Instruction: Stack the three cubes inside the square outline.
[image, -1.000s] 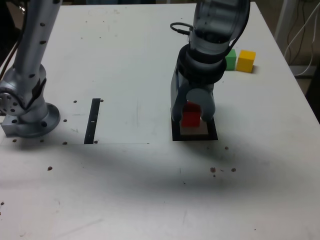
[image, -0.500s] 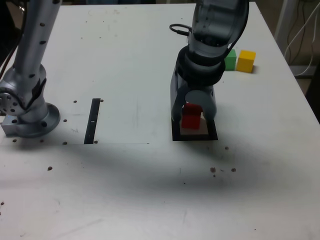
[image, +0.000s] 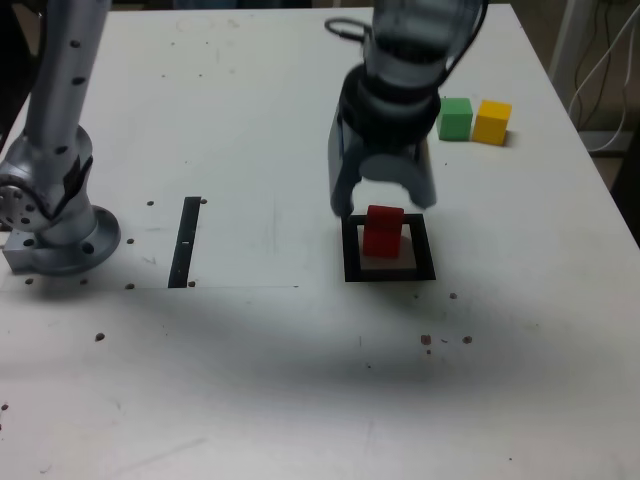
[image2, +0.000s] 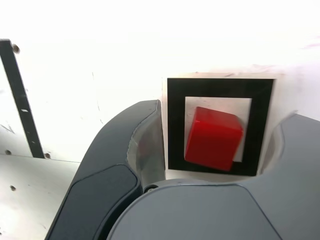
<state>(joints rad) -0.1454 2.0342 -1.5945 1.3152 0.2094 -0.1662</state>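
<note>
One cube is done, two to go. The red cube (image: 383, 229) sits inside the square outline (image: 389, 272) on the desk (image: 300, 380), a bit turned w/ one corner over the black tape. The gripper (image: 383, 204) hangs just above it, fingers (image2: 120, 150) spread apart & holding nothing. The green cube (image: 455, 118) & yellow cube (image: 492, 121) sit touching, side by side, far back on the exterior view's right. My guess: green or yellow goes on red next, then the last one on top.

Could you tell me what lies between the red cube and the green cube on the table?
In the exterior view, the open grey gripper hangs between red cube and green cube.
</note>
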